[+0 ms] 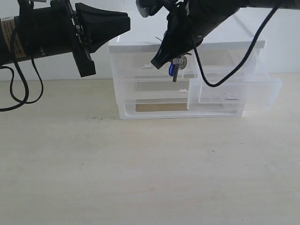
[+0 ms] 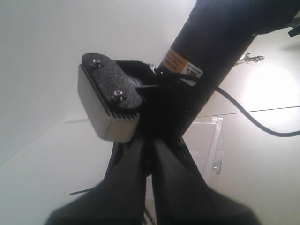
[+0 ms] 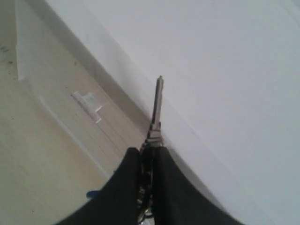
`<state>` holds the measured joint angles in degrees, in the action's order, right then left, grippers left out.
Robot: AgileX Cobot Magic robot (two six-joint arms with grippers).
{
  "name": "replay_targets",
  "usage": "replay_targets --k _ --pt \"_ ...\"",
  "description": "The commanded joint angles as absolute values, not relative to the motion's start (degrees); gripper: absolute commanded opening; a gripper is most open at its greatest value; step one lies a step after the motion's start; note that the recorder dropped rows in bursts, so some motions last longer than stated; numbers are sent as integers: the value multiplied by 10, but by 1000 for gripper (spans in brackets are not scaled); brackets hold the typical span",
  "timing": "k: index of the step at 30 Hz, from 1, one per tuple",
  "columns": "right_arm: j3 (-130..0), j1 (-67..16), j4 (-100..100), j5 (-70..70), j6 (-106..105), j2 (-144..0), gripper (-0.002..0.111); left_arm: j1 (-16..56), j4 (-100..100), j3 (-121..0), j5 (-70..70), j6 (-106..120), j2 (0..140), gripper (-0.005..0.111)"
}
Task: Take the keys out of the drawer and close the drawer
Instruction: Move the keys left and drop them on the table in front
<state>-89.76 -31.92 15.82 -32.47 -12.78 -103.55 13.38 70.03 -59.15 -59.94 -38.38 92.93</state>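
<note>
My right gripper (image 1: 157, 63) hangs in front of the drawer unit's top left part, shut on the keys (image 1: 177, 65). The bunch dangles from it with a blue tag (image 1: 172, 70) and a grey key pointing down. In the right wrist view one key (image 3: 157, 101) sticks out past the closed fingertips of that gripper (image 3: 149, 151). The drawer (image 1: 234, 91), translucent white, stands pulled out at the unit's right side; nothing shows inside it. My left gripper (image 1: 126, 23) is raised at the upper left, shut and empty, its tips pointing at the unit. In its own view the left gripper (image 2: 147, 143) has its fingers together.
The translucent drawer unit (image 1: 187, 47) stands against the white back wall on a pale wooden table (image 1: 140, 168). Its left-hand small drawer (image 1: 140, 65) is closed. A flat brown item (image 1: 159, 107) lies in the bottom drawer. Black cables hang from both arms.
</note>
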Motion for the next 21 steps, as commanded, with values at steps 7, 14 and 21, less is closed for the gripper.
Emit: replay_targets --k 7,14,21 --pt "-898 -319 183 -300 -121 -1054 0 138 694 -589 -597 -390 924 4" --pt "-898 -319 186 -302 -121 -1054 1 138 693 -589 -598 -390 924 4" --pt "-898 -319 186 -307 -106 -1052 43 138 693 -589 -599 -390 924 4"
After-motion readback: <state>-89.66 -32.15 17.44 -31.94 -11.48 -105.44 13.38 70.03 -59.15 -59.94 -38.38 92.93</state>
